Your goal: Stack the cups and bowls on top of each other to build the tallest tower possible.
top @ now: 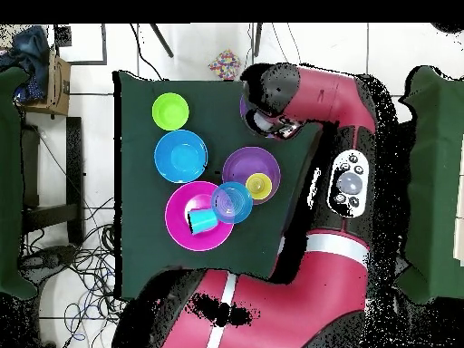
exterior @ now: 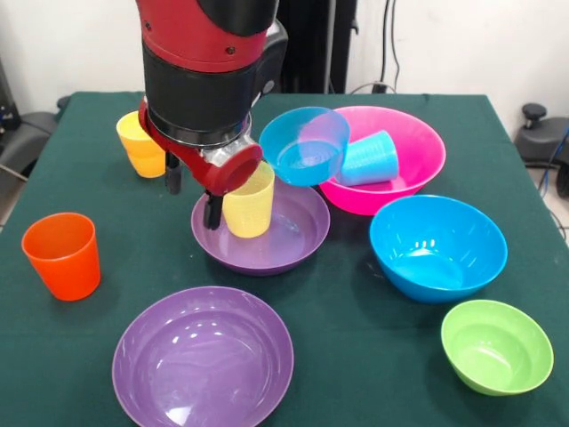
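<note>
A red and black robot arm reaches down over a green-covered surface (exterior: 373, 374) scattered with plastic cups and bowls. Its tool (exterior: 200, 191) hangs well above the surface, on the near side of a pale yellow cup (exterior: 250, 205), which stands upright inside a shallow purple bowl (exterior: 284, 245) near the middle of the surface. One dark finger (exterior: 212, 212) shows just left of the cup; the tool is open and does not hold the cup.

A small translucent blue bowl (exterior: 307, 147) rests tilted on the rim of the big pink bowl (exterior: 418, 160) toward the far edge, and a light blue cup (exterior: 369, 158) lies on its side inside that pink bowl. Two amber-yellow cups (exterior: 138, 142), nested, stand by the far left corner. An orange cup (exterior: 62, 255) stands at the left edge. A second purple bowl (exterior: 203, 360) sits at the near edge, a big blue bowl (exterior: 438, 249) toward the right edge, and a small green bowl (exterior: 496, 347) in the near right corner.

The step in hand looks like moving the empty, open tool toward the amber-yellow cups. Next, the tool would need to come down to them and fetch another piece.
</note>
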